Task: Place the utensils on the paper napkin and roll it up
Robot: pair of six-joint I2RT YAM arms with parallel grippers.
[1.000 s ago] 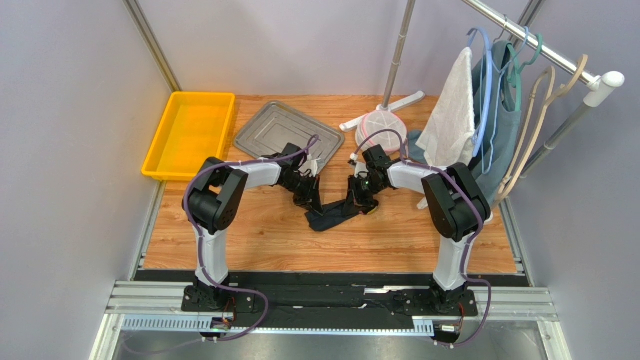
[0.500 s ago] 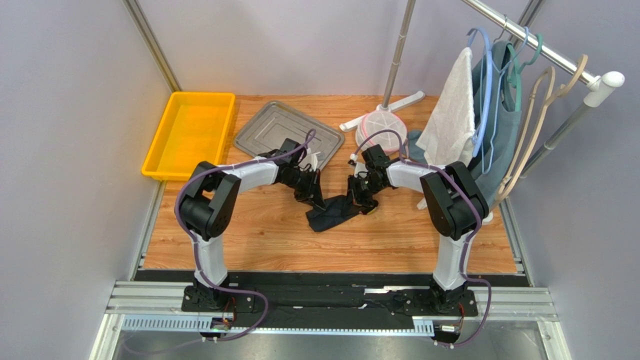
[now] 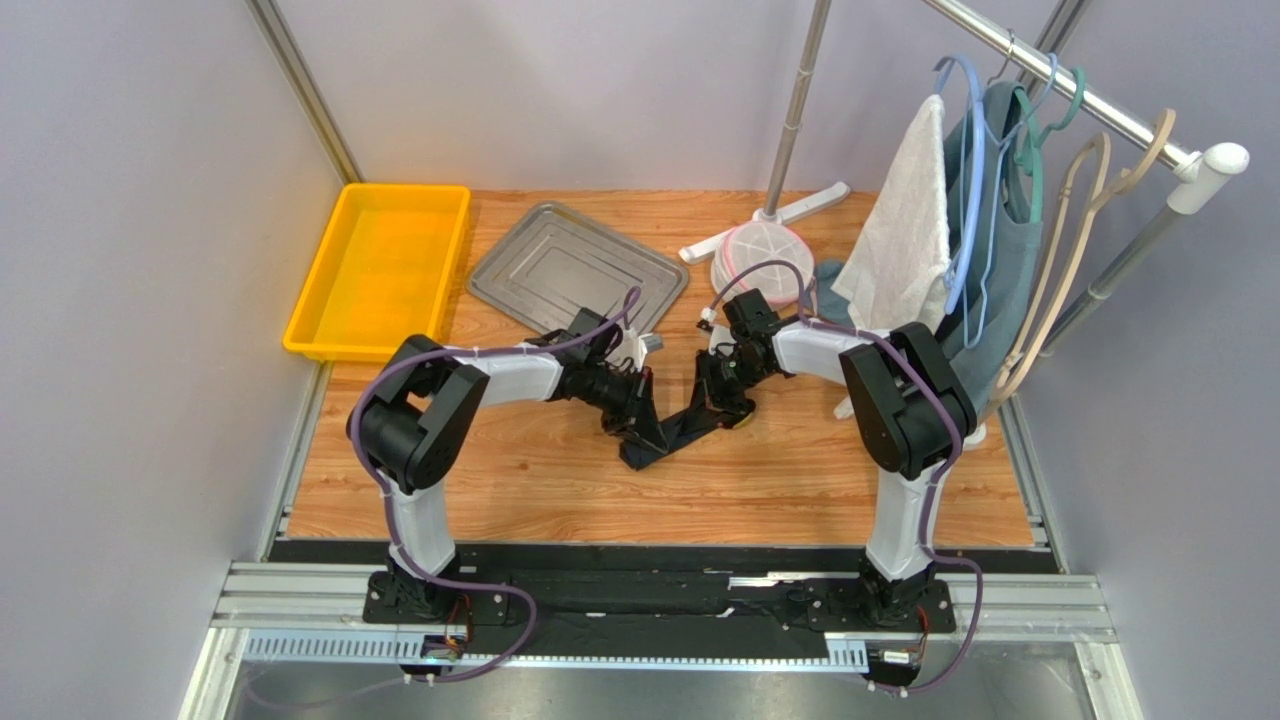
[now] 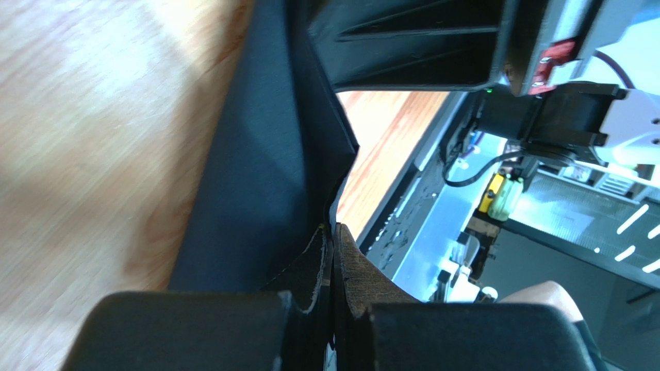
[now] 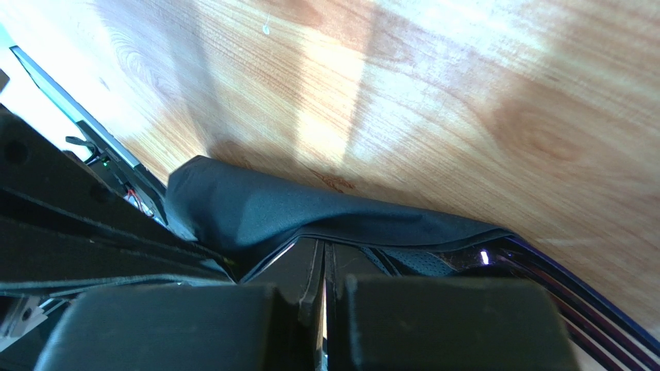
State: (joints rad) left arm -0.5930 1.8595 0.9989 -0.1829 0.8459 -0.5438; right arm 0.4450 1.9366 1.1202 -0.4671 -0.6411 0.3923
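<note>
**Top view.** Containers first:
- Yellow plastic bin (image 3: pixel 376 267), rectangular, far left of wood-grain surface (image 3: pixel 496 480). Its floor shows plain yellow.
- Grey metal tray (image 3: pixel 571 270) just right of the bin, set at an angle. Shiny, with a ribbed floor showing.
- Round white item w/ pinkish rim (image 3: pixel 759 248) at the foot of the stand. Can't tell contents.
- Hanging on the rail at right: white towel (image 3: pixel 902 225), nubbly, and a teal garment (image 3: pixel 1004 255).

Paper napkin (image 3: pixel 679 432) lies mid-surface as a narrow, dark, matte roll. It slants from near-left up to far-right and spans between the two hands. Left hand (image 3: pixel 643 426) is at its near end, right hand (image 3: pixel 723 402) at its far end.

**Left wrist.**
- Left hand (image 4: pixel 333 239) has its fingers (image 4: pixel 360 270) pressed together, clamped on a corner fold of the napkin (image 4: pixel 256 170).
- The sheet is thin and black w/ soft creases, rising away from the hand as a long flat panel.
- Pad face is brownish and rough-textured.
- Surface (image 4: pixel 93 116) is blurred pale wood.

**Right wrist.**
- Right hand (image 5: pixel 323 255) has its fingers together, nipping the napkin (image 5: pixel 310 212) edge.
- The napkin humps smoothly in front of the hand like a low tube, w/ a rounded left end.
- It rests on the surface (image 5: pixel 465 93), which shows glossy laminate w/ visible grain and knots.
</note>
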